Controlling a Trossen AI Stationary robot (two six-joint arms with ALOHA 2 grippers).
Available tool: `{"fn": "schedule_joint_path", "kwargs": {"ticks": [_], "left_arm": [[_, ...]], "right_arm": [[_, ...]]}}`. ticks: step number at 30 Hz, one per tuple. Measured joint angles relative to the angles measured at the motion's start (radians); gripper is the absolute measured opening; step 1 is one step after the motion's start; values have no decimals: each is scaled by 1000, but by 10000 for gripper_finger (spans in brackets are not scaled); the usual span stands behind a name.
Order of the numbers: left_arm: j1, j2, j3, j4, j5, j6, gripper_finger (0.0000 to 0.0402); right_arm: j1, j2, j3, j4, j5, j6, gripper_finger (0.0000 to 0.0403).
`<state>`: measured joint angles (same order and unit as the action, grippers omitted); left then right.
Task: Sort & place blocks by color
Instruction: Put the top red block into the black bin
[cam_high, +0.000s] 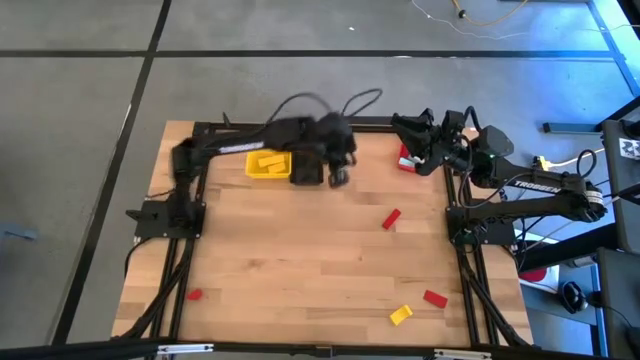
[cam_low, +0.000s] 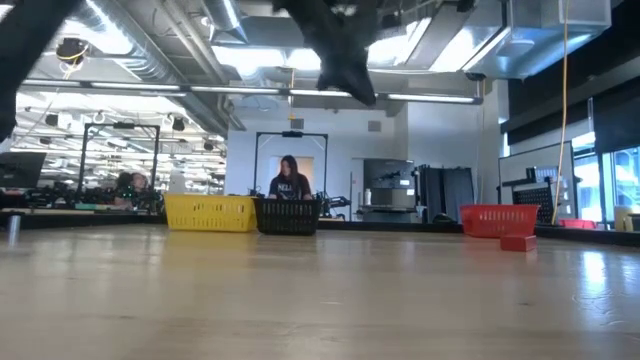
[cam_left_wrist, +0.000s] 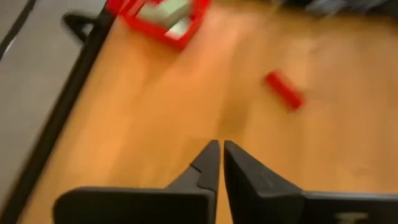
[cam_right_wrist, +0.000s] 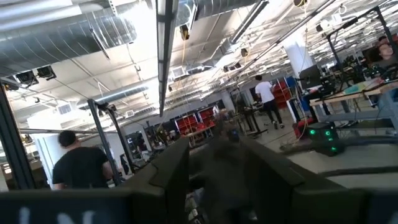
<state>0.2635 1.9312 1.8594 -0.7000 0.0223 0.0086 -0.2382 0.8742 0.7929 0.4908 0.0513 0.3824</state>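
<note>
My left gripper (cam_high: 337, 176) (cam_left_wrist: 221, 155) hangs above the table just right of the black basket (cam_low: 288, 215), shut, with nothing between its fingers. Loose blocks lie flat on the wood: a red block (cam_high: 391, 219) (cam_left_wrist: 284, 89) mid-right, another red block (cam_high: 434, 298) and a yellow block (cam_high: 400, 315) near the front right, and a red block (cam_high: 194, 295) at the front left. Yellow blocks lie in the yellow basket (cam_high: 268, 163). Pale blocks (cam_left_wrist: 166, 12) lie in the red basket (cam_left_wrist: 186, 25). My right gripper (cam_high: 408, 128) waits raised at the far right, open.
The three baskets stand in a row along the far edge: yellow (cam_low: 208, 212), black, and red (cam_low: 498, 217). A black frame (cam_high: 190, 215) runs around the table. People are in the room beyond. The middle of the wood (cam_high: 300, 250) is bare.
</note>
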Motion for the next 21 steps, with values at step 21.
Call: {"fn": "schedule_joint_path", "kwargs": {"ticks": [21], "left_arm": [[-192, -1067, -1117, 984, -8, -212, 1]], "right_arm": [[1, 1, 0, -187, -244, -104, 143]]}}
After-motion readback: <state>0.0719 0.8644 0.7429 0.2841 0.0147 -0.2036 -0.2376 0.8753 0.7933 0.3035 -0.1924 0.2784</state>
